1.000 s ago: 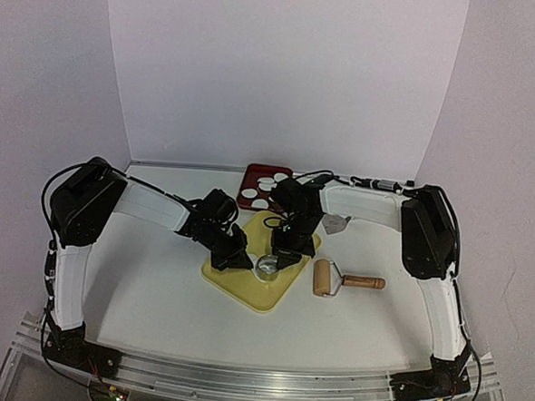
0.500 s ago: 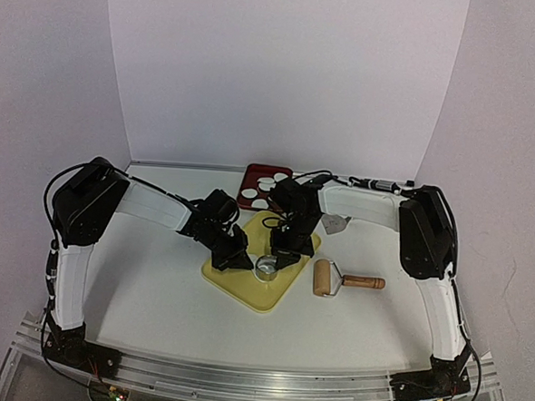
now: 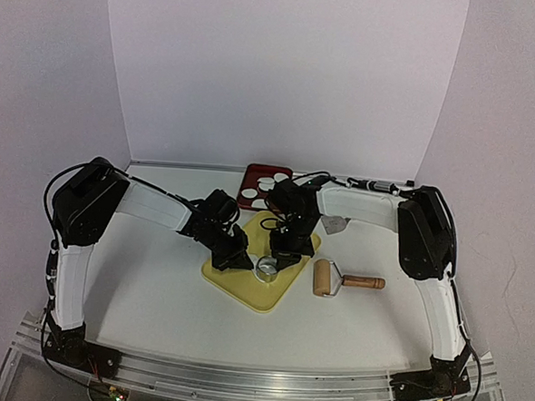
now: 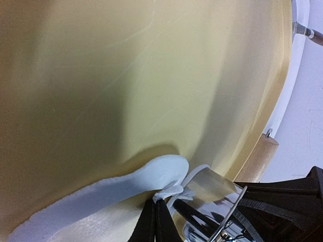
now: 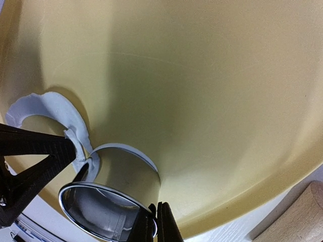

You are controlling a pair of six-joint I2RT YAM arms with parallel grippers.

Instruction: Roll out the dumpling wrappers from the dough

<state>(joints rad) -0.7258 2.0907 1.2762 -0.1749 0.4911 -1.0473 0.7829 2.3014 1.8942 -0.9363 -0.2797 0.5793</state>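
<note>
A metal ring cutter (image 3: 267, 268) stands on the yellow board (image 3: 253, 292). My right gripper (image 5: 154, 218) is shut on the cutter's rim (image 5: 126, 171). A thin curled scrap of white dough (image 4: 126, 184) lies against the cutter's left side (image 4: 212, 184) and also shows in the right wrist view (image 5: 55, 106). My left gripper (image 4: 156, 206) is shut on the scrap's end beside the cutter. In the top view the left gripper (image 3: 238, 258) and right gripper (image 3: 280, 256) flank the cutter. Several round white wrappers (image 3: 250, 194) lie in the red tray (image 3: 268, 168) behind the board.
A wooden rolling pin (image 3: 335, 279) lies on the table right of the board, its roller (image 4: 257, 159) near the board's edge. A small grey tool (image 3: 336, 225) lies behind it. A cable (image 3: 373, 182) runs along the back right.
</note>
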